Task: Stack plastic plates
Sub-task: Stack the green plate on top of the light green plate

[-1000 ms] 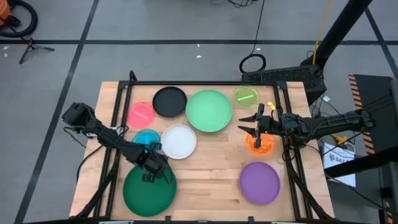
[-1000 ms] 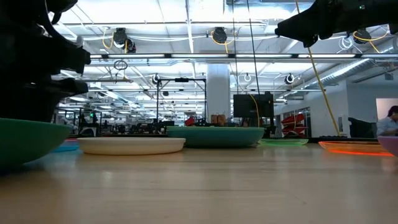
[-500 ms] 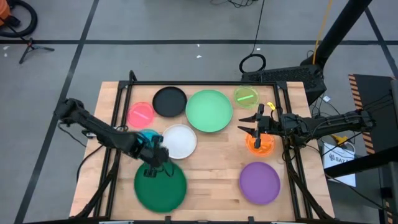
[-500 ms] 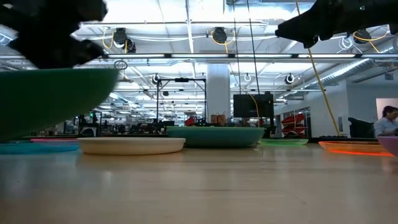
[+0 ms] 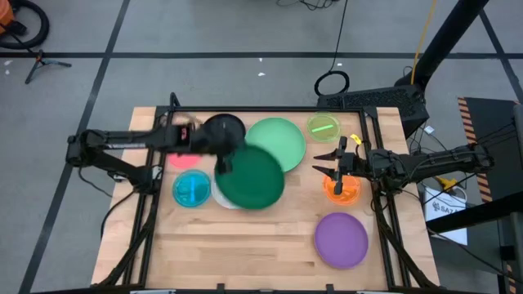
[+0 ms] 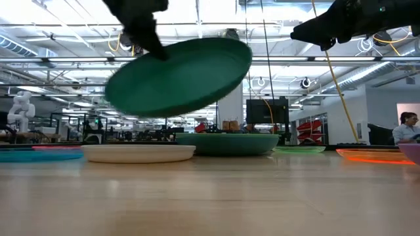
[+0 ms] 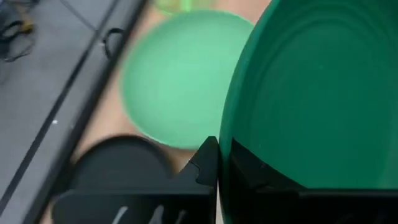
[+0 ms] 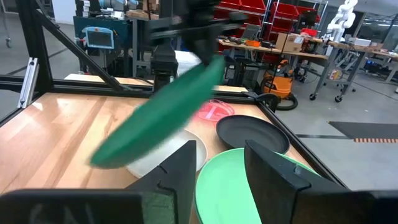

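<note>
A: Which step was in hand?

B: Carry phase. The left gripper [image 5: 219, 149] was clenched on the rim of the large round dark green plastic plate [image 5: 250, 176], which hung tilted in the air above the wooden table [image 5: 270, 237], partly over the round white plastic plate [image 5: 222, 200] and touching nothing below.

A: And the next move called for?

B: Prob. levelling the green plate and lowering it centred onto the large round mint plastic plate [image 5: 282, 135] just beside it, then letting go. Same size, so the rims needed to line up. That's a judgement, not seen.

A: The right gripper [image 5: 329, 161]?

B: Waiting w/ fingers spread, empty, above the small round orange plastic plate [image 5: 341, 189], well apart from the carry.

A: Views differing?

B: High view gave the layout: the medium round purple plastic plate [image 5: 341, 239], the round black plastic plate [image 5: 224, 127], the small translucent blue plate [image 5: 191, 189], and the lime [image 5: 324, 126] and pink [image 5: 181, 157] small plates. It hid height, though. Low view showed the green plate's tilt and its clearance over the table. Left wrist view showed the pinch on the rim close up.
</note>
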You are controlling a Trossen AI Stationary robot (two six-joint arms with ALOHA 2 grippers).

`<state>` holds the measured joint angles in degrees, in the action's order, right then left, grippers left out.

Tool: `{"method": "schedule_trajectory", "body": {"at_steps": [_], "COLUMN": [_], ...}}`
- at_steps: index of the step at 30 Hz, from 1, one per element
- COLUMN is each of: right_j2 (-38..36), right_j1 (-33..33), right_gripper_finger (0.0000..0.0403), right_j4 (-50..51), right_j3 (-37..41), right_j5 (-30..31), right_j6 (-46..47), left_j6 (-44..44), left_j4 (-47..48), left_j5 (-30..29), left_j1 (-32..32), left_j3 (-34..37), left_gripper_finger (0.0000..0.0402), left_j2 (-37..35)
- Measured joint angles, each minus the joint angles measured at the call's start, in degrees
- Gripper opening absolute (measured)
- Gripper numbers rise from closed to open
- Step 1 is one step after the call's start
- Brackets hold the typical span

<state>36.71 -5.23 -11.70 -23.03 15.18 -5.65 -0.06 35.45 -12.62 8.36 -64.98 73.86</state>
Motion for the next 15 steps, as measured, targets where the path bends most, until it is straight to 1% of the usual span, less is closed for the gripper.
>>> {"method": "schedule_trajectory", "body": {"at_steps": [3, 7, 11, 15], "right_j2": [0.0, 0.0, 0.0, 0.0], "right_j1": [0.0, 0.0, 0.0, 0.0], "right_gripper_finger": [0.0128, 0.0128, 0.0128, 0.0128], "right_j4": [0.0, 0.0, 0.0, 0.0], "right_j3": [0.0, 0.0, 0.0, 0.0], "right_j5": [0.0, 0.0, 0.0, 0.1], "right_j6": [-1.1, -1.5, -1.5, -1.5], "left_j6": [-0.1, -0.1, 1.4, 2.6], "left_j4": [-4.6, -5.8, -5.7, -4.8], "left_j5": [3.0, 5.6, 9.1, 14.5], "left_j1": [7.2, 14.2, 18.1, 20.7], "left_j3": [-4.2, -11.7, -19.5, -25.2], "left_gripper_finger": [0.001, 0.001, 0.001, 0.001], "left_j2": [2.0, 6.5, 13.1, 21.2]}}
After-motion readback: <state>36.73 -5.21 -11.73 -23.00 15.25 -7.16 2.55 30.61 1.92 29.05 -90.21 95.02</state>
